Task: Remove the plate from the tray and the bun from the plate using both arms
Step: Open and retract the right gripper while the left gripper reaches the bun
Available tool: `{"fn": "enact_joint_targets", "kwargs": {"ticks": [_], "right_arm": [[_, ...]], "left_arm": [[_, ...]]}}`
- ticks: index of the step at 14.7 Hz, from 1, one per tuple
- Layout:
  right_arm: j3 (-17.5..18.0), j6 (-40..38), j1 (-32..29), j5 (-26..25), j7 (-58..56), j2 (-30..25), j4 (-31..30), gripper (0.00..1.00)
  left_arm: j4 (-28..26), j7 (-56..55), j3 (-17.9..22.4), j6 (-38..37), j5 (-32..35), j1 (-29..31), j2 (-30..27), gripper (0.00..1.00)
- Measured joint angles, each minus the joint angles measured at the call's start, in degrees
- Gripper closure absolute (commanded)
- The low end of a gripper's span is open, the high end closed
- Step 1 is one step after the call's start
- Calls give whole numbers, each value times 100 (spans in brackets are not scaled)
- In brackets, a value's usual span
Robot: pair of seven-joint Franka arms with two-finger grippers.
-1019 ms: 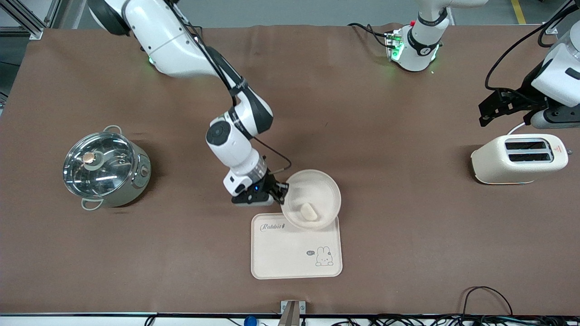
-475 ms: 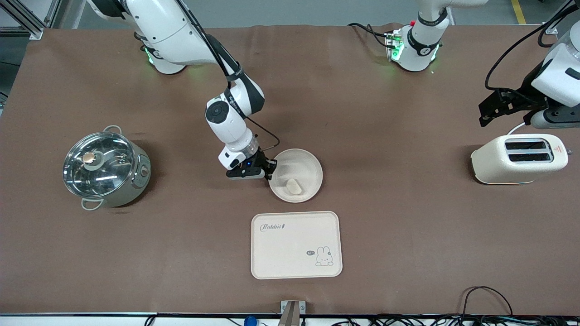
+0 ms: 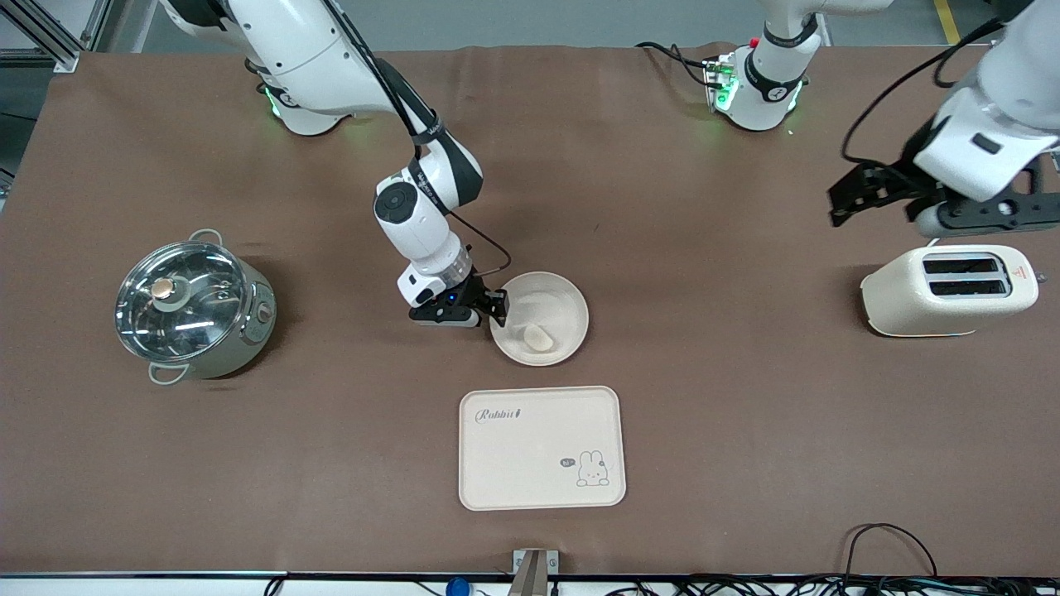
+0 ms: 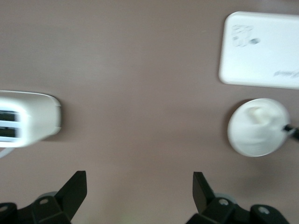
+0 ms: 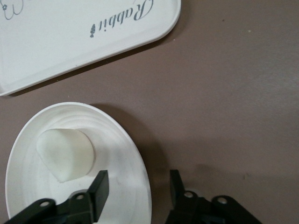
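Note:
The round cream plate (image 3: 553,303) lies flat on the brown table, farther from the front camera than the rabbit tray (image 3: 530,451). The pale bun (image 3: 537,336) lies in it. My right gripper (image 3: 499,308) is low at the plate's rim on the right arm's side. In the right wrist view my right gripper (image 5: 138,186) is open, one finger over the plate (image 5: 126,154) near the bun (image 5: 65,151), the other outside the rim. My left gripper (image 3: 846,203) is open and empty in the air beside the toaster. The left wrist view shows my left gripper (image 4: 140,191), the plate (image 4: 252,137) and the bun (image 4: 259,115).
A cream toaster (image 3: 948,290) stands at the left arm's end, also in the left wrist view (image 4: 25,119). A steel pot with a glass lid (image 3: 192,306) stands at the right arm's end. The tray also shows in both wrist views (image 4: 261,46) (image 5: 70,37).
My right gripper carried the plate with the bun from over the tray's edge away from the front camera and set it on the table. My left arm moved toward the table's middle.

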Motion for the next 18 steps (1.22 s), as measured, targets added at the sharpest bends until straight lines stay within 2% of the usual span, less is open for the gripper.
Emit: {"fn": "enact_joint_targets", "kwargs": {"ticks": [3, 5, 10, 12, 15, 18], "right_arm": [[-68, -1419, -352, -1, -184, -784, 42, 0], [-103, -2496, -822, -1, -873, -1408, 42, 0], [-168, -4268, -2420, -77, -2771, -2569, 101, 0], [-168, -4993, -2859, -576, -2990, -2870, 384, 0], [-178, -6093, -3168, -1168, -3017, -3190, 928, 0], [-421, -6788, -3278, -1477, -3107, -3656, 1076, 0]], "left_arm": [[-84, -1384, -539, 1027, -128, -237, 606, 0], [-122, -2029, -670, 1749, -30, -608, 1188, 0], [-128, -3797, -688, 3590, 1193, -1823, 2895, 0], [-103, -3985, -677, 4293, 1348, -2003, 3444, 0], [-81, -4320, -610, 5152, 1379, -2095, 3959, 0], [37, -4640, -266, 5353, 1443, -2541, 4238, 0]]}}
